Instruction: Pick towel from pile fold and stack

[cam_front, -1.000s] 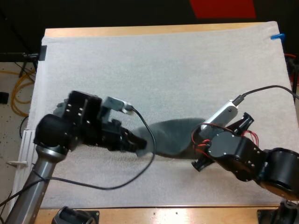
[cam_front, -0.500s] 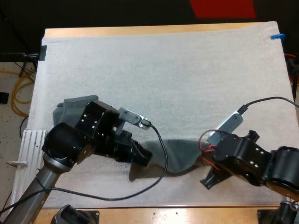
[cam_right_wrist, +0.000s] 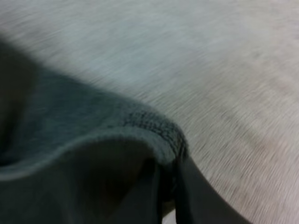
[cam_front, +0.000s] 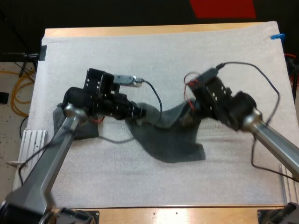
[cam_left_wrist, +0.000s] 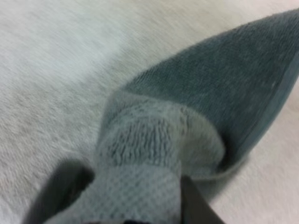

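Plainly, my left pincer (cam_front: 141,112) is clamped narrow on one corner of the grey-green towel (cam_front: 175,142), its fingers (cam_left_wrist: 58,191) pressing the cloth from both sides. My right pincer (cam_front: 190,111) pinches the opposite corner the same way. Between them the towel sags, its lower part lying on the white mat (cam_front: 154,60) mid-counter. A second, crumpled towel (cam_front: 65,122) lies under my left arm.

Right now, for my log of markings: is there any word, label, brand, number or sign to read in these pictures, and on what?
None. No readable text on the towel, the white mat, the left hand or the right hand.
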